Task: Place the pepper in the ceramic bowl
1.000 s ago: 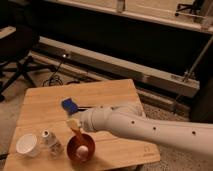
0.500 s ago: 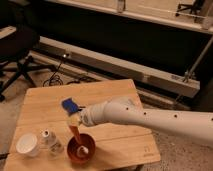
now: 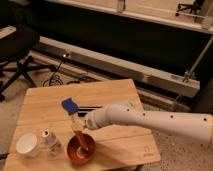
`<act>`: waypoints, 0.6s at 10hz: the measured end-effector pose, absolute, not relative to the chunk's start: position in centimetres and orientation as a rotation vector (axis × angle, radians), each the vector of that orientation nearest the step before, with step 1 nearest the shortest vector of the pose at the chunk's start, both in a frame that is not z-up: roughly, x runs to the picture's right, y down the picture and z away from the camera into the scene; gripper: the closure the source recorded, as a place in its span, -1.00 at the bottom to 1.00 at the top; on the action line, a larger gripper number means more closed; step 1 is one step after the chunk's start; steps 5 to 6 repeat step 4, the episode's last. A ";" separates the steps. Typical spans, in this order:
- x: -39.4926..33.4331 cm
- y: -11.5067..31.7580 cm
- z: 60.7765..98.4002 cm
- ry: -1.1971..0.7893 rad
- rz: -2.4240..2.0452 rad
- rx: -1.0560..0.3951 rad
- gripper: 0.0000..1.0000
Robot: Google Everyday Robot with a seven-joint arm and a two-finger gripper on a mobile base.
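The rust-red ceramic bowl (image 3: 82,150) stands near the front edge of the wooden table (image 3: 115,92), left of centre. The slim orange pepper (image 3: 78,132) hangs upright just above the bowl's back rim, its lower tip reaching into the bowl. My gripper (image 3: 76,122) is at the end of the white arm (image 3: 150,121), which comes in from the right. It is directly above the bowl and half open at the pepper's upper end.
A blue block (image 3: 69,105) lies just behind the gripper, with a black bar (image 3: 92,107) to its right. A white cup (image 3: 27,145) and a small pale bottle (image 3: 50,142) stand left of the bowl. Beyond the table are an office chair (image 3: 17,47) and floor cables.
The arm has come lower over the bowl. The pepper has come down with the gripper until its tip reaches the bowl.
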State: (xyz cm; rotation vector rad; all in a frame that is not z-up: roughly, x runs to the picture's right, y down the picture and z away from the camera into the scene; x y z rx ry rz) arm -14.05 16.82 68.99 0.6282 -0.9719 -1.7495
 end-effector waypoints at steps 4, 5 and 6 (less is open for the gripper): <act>-13.6 16.7 69.2 -0.994 -1.752 0.627 -0.60; -13.6 16.7 69.2 -0.994 -1.752 0.627 -0.60; -13.6 16.7 69.2 -0.994 -1.752 0.627 -0.60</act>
